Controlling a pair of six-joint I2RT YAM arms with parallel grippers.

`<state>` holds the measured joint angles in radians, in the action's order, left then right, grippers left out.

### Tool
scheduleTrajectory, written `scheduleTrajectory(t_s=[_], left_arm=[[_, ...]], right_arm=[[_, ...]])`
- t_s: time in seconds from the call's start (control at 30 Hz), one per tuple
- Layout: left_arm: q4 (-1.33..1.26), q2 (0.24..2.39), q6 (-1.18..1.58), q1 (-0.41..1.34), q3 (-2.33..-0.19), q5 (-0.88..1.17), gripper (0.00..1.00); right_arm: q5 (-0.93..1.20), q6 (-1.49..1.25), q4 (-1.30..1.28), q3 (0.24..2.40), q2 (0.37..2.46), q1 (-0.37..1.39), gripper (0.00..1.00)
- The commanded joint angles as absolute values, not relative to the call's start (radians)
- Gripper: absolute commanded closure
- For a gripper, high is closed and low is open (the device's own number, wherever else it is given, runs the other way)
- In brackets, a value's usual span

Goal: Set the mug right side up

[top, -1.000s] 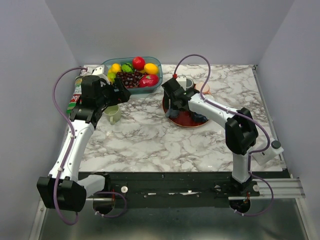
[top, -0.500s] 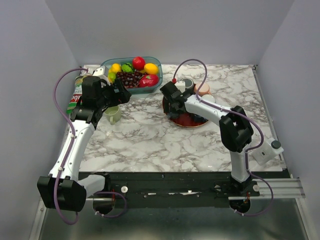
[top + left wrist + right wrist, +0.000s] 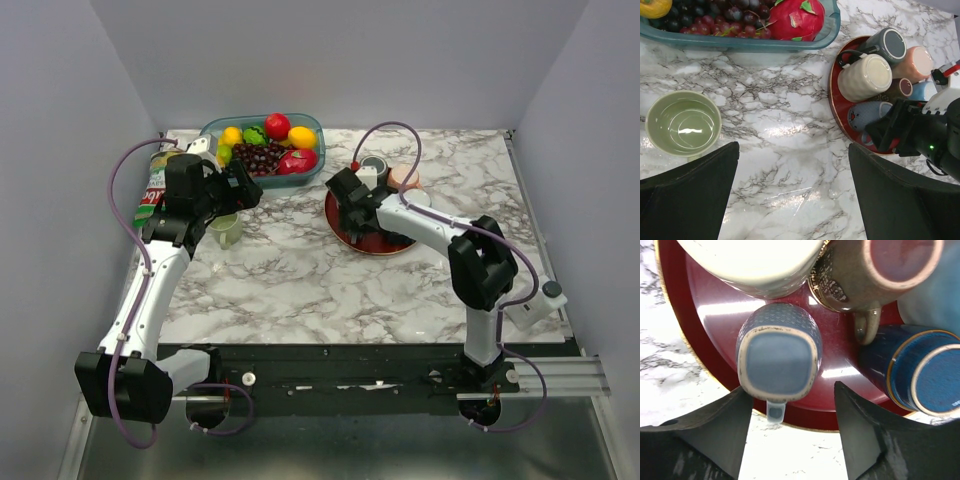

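- Jaws of the right gripper (image 3: 792,387) stand partly open, one finger on each side of the blue-grey glazed mug (image 3: 777,360). They hold nothing, and a strip of tray shows between the mug and one finger.
- That mug sits upside down, base up, at the near left edge of a round red tray (image 3: 705,310), its handle pointing out toward the rim.
- Just beside it on the tray stand a cream ribbed mug (image 3: 755,260), a brown mug (image 3: 880,265) and a dark blue mug (image 3: 910,370), all with bases up.
- Tray and mugs sit toward the far middle of the white marble table (image 3: 300,270).
- Well to the left, the left gripper (image 3: 792,150) hovers with jaws wide apart and empty.
- A pale green mug (image 3: 682,122) stands upright on the marble below it.
- A clear teal tub of fruit (image 3: 740,44) lies at the far left.
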<state>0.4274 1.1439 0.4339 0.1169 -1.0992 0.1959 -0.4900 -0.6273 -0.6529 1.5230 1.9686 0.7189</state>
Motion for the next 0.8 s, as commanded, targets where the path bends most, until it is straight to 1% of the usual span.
scheduleTrajectory(t_s=[0.0, 0.07, 0.1, 0.17, 0.2, 0.27, 0.3, 0.37, 0.43, 0.57, 0.77], left_arm=[[0.411, 1.132, 0.426, 0.112, -1.085, 0.204, 0.01], [0.408, 1.132, 0.43, 0.112, -1.077, 0.204, 0.01], [0.407, 1.132, 0.431, 0.112, -1.077, 0.207, 0.01], [0.405, 1.134, 0.434, 0.112, -1.072, 0.207, 0.01], [0.405, 1.134, 0.434, 0.112, -1.071, 0.207, 0.01], [0.405, 1.132, 0.434, 0.112, -1.071, 0.204, 0.01], [0.406, 1.132, 0.434, 0.112, -1.069, 0.204, 0.01], [0.407, 1.129, 0.434, 0.112, -1.069, 0.203, 0.01], [0.41, 1.129, 0.434, 0.112, -1.066, 0.201, 0.01], [0.411, 1.126, 0.434, 0.112, -1.066, 0.201, 0.01], [0.408, 1.126, 0.436, 0.112, -1.066, 0.198, 0.01]], right_arm=[[-0.537, -0.612, -0.64, 1.494, 1.907, 0.724, 0.32], [-0.517, -0.598, -0.617, 1.482, 1.894, 0.726, 0.35], [-0.508, -0.594, -0.606, 1.473, 1.891, 0.724, 0.38], [-0.48, -0.581, -0.591, 1.47, 1.899, 0.726, 0.43], [-0.476, -0.577, -0.591, 1.474, 1.904, 0.726, 0.48], [-0.457, -0.566, -0.584, 1.479, 1.917, 0.724, 0.55], [-0.453, -0.563, -0.584, 1.482, 1.922, 0.726, 0.6], [-0.445, -0.554, -0.583, 1.493, 1.933, 0.724, 0.62], [-0.442, -0.549, -0.583, 1.503, 1.944, 0.724, 0.68], [-0.437, -0.532, -0.583, 1.512, 1.948, 0.724, 0.7], [-0.436, -0.525, -0.583, 1.511, 1.96, 0.724, 0.67]])
